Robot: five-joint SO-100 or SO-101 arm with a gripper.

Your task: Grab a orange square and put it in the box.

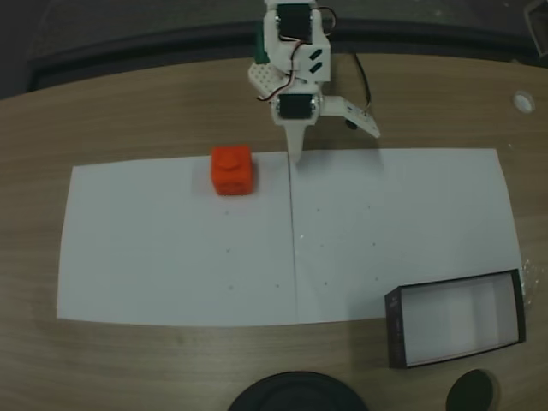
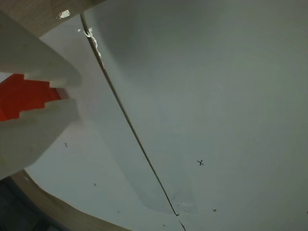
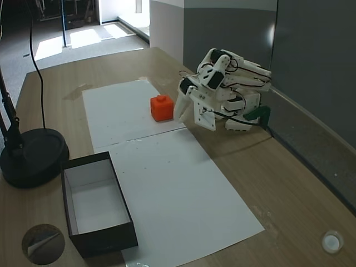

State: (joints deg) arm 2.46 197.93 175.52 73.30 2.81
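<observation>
White paper sheets [image 1: 171, 248] are covering the wooden table [image 1: 128, 103]. On them, the orange square [image 1: 232, 169], a bright cube with a round stud, is sitting well apart from the box [image 1: 454, 318]. Beside the cube, the gripper [image 1: 297, 152] is showing closed, empty fingers.

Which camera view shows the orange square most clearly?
A fixed view from above shows the orange square best: whole, stud visible, on white paper. In another fixed view it is whole but smaller. In the wrist view white parts cover most of it.
</observation>
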